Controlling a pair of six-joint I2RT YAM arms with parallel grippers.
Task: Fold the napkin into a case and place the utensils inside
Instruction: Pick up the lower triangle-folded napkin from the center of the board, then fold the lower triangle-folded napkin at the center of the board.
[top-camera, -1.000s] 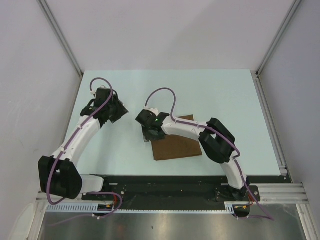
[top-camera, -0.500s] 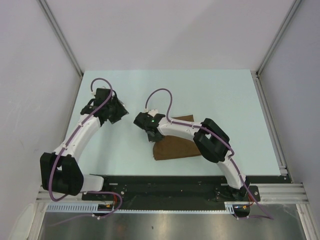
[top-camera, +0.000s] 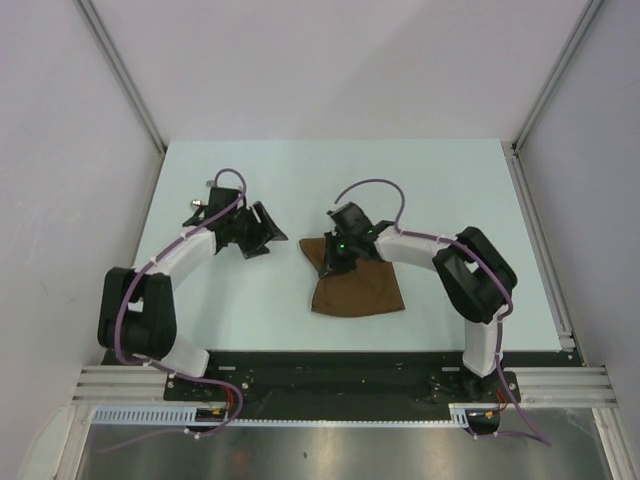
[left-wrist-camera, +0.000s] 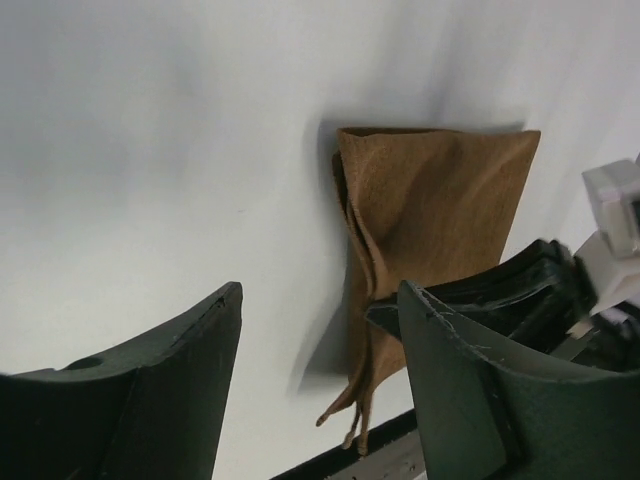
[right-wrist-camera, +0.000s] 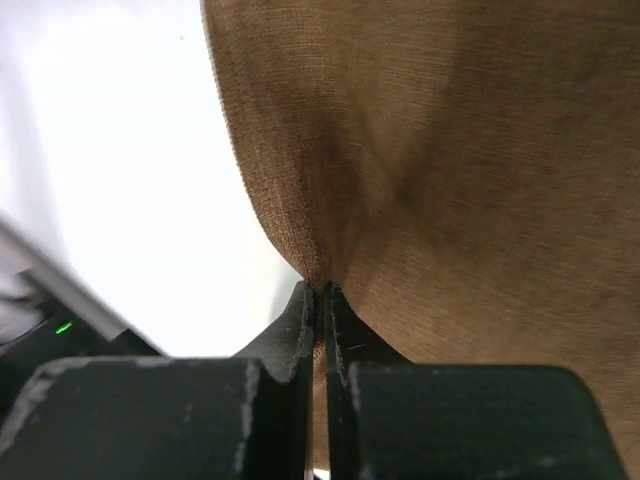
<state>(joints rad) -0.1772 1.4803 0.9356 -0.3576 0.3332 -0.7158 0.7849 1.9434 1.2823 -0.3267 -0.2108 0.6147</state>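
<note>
Right jaws pinched on brown napkin (top-camera: 356, 290), left jaws spread empty, pale green table (top-camera: 430, 180), grey walls (top-camera: 300, 60)

No writing to read.
From where I stand, no word, number, brand mark or label is legible in any of the three views.
</note>
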